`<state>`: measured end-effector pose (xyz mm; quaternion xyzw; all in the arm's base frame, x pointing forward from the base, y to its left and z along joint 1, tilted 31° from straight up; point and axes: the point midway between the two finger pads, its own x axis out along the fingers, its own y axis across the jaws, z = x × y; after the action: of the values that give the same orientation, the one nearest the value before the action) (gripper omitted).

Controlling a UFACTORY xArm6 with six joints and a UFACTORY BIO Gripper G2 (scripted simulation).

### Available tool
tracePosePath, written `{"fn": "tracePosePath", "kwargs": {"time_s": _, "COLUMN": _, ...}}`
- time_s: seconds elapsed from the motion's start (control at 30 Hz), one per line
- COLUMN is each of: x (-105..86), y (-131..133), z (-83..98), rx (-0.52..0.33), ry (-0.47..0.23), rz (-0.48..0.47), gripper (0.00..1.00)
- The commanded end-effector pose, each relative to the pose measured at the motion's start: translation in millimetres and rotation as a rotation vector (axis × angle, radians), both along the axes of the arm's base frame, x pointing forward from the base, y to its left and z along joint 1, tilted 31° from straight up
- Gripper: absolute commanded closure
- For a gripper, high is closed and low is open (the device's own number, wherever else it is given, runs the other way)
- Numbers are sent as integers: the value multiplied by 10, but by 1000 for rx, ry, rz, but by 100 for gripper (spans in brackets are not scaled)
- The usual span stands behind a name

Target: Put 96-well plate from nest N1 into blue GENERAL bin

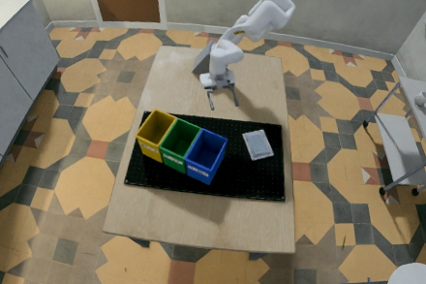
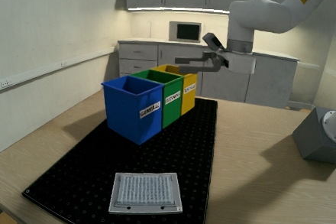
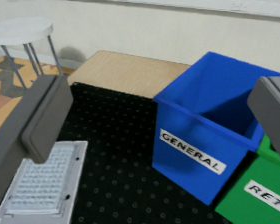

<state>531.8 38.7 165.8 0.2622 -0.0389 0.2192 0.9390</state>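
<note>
The pale 96-well plate (image 1: 258, 144) (image 2: 145, 189) (image 3: 41, 182) lies flat in the grey-white nest (image 1: 263, 156) (image 2: 145, 210) (image 3: 77, 170). The blue bin (image 1: 194, 160) (image 2: 122, 113) (image 3: 181, 172), labelled GENERAL, stands upright. The part of its inside that shows holds nothing. My gripper (image 1: 225, 107) (image 2: 178, 65) (image 3: 158, 115) is open and empty, its fingers level and wide apart. It is in the air on the robot's side of the black mat, away from the plate and above bin-rim height. In the wrist view the plate is partly behind the left finger.
The green bin (image 1: 169, 152) (image 2: 172, 113) (image 3: 238, 200) stands upright close beside the blue one. The yellow bin (image 1: 150, 152) (image 2: 188, 103) stands upright beyond it. All are on the black mat (image 1: 252, 182) (image 2: 191, 155) (image 3: 116, 175), in a row, with the nest off the blue bin's other side.
</note>
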Motion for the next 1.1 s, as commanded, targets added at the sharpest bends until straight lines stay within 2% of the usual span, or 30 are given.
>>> {"fn": "tracePosePath", "kwargs": {"time_s": 0.0, "x": 25, "y": 239, "z": 95, "rx": 4, "ry": -23, "rz": 24, "gripper": 63}}
{"fn": "tracePosePath", "kwargs": {"time_s": 0.27, "x": 34, "y": 621, "z": 214, "rx": 4, "ry": -23, "rz": 24, "gripper": 63}}
{"fn": "tracePosePath", "kwargs": {"time_s": 0.33, "x": 34, "y": 621, "z": 214, "rx": 4, "ry": -23, "rz": 24, "gripper": 63}}
{"fn": "tracePosePath", "kwargs": {"time_s": 0.83, "x": 51, "y": 1338, "z": 437, "rx": 5, "ry": -23, "rz": 24, "gripper": 63}}
{"fn": "tracePosePath", "kwargs": {"time_s": 0.9, "x": 51, "y": 1338, "z": 437, "rx": 5, "ry": -23, "rz": 24, "gripper": 63}}
{"fn": "tracePosePath", "kwargs": {"time_s": 1.07, "x": 57, "y": 1577, "z": 512, "rx": 5, "ry": -23, "rz": 24, "gripper": 63}}
